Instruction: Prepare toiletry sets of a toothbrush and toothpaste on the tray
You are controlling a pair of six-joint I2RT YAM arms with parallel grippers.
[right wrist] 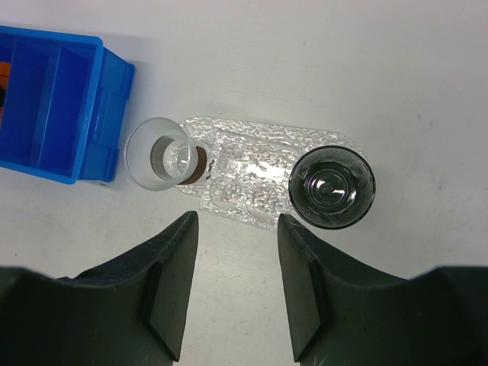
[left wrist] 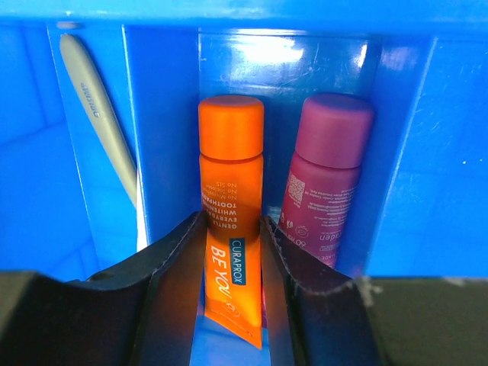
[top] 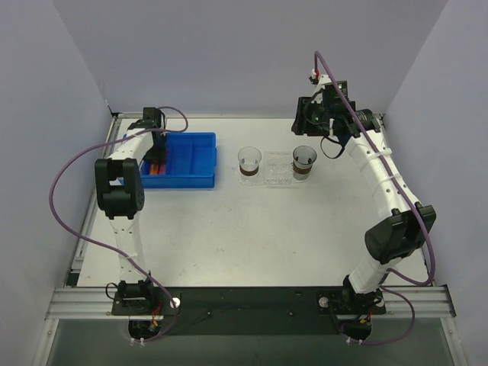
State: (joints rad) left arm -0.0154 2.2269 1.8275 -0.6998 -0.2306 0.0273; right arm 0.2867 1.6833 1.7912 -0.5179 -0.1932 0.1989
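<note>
Looking down into the blue bin point(left wrist: 450, 152), my left gripper point(left wrist: 232, 221) has its jaws closed against both sides of the orange toothpaste point(left wrist: 231, 175). The tube lies cap away from me in a narrow compartment. The pink-magenta toothpaste point(left wrist: 328, 175) sits in the same compartment, to the right of the orange one. The whitish toothbrush point(left wrist: 95, 114) leans in the compartment on the left. The clear bumpy tray point(right wrist: 259, 152) lies mid-table, below my right gripper point(right wrist: 238, 221), which hangs open and empty above the table in front of it.
A clear glass point(right wrist: 158, 152) stands at the tray's left end and a dark glass point(right wrist: 332, 187) at its right end. The blue bin point(top: 194, 156) sits left of the tray point(top: 276, 174). Grey walls close in the table on three sides.
</note>
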